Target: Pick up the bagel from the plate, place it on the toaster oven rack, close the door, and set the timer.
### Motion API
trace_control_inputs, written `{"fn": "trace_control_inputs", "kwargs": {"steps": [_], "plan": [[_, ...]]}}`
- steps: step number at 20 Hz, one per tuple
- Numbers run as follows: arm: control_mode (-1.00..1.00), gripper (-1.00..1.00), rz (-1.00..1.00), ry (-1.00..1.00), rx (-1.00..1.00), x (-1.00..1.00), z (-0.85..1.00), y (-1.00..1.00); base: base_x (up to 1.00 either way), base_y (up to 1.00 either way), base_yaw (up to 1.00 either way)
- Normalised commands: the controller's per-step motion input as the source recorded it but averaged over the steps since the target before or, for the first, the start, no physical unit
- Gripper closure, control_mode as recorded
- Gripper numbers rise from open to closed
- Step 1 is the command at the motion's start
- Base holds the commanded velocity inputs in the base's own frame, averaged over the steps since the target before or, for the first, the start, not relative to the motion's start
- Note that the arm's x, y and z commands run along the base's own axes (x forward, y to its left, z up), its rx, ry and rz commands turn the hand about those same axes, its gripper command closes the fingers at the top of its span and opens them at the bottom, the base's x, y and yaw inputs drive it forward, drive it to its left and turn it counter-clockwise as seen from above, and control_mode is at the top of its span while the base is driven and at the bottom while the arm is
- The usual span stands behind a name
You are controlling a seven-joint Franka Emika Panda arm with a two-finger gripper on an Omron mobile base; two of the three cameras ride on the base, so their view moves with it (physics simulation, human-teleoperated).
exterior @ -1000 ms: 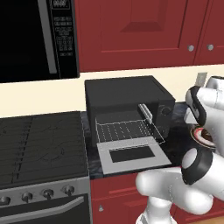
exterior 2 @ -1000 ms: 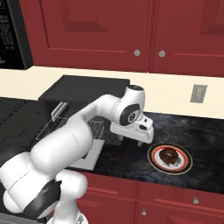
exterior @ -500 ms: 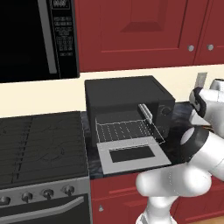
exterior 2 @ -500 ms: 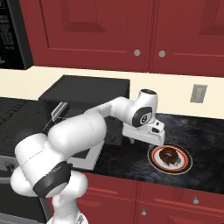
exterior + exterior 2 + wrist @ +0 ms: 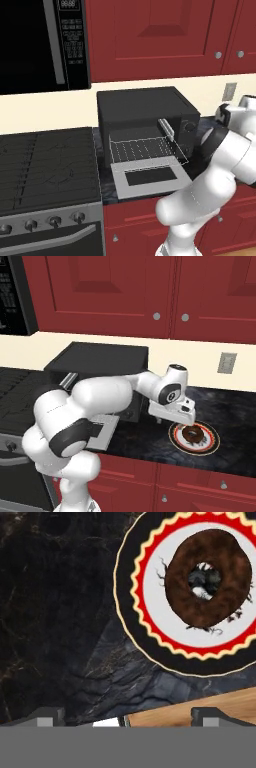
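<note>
**Tool spread wide above the bagel plate**

My tool (image 5: 186, 415) hangs with its jaws fully apart and nothing between them, just over the left rim of the plate; in the hand view its two dark fingertips (image 5: 46, 716) rise at the bottom edge, well apart.

Going by size from there: the dark marbled worktop (image 5: 230, 411) runs along under the red cabinets (image 5: 130, 291), with the stove (image 5: 45, 165) at its left end and the black microwave (image 5: 40, 40) hung above that. The toaster oven (image 5: 145, 112) stands on the worktop just right of the stove, towards the back wall. Its door (image 5: 147, 177) lies folded down flat towards the front edge, and the rack (image 5: 145, 149) is drawn partly out above it.

The plate (image 5: 210, 442) sits near the worktop's front edge, to the right of the toaster oven and apart from it. The bagel (image 5: 207, 577), dark brown, lies on the plate's white centre, inside the red ring, and I see the tool clear of it.
</note>
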Motion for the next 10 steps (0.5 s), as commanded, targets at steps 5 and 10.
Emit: {"fn": "trace_control_inputs", "kwargs": {"steps": [5, 10], "plan": [[-1.00, -1.00, 0.00, 0.00, 0.00, 0.22, -0.26, -0.17, 0.00, 0.00, 0.00], [-1.00, -1.00, 0.02, 0.00, 0.00, 0.11, -0.22, -0.15, 0.00, 0.00, 0.00]]}}
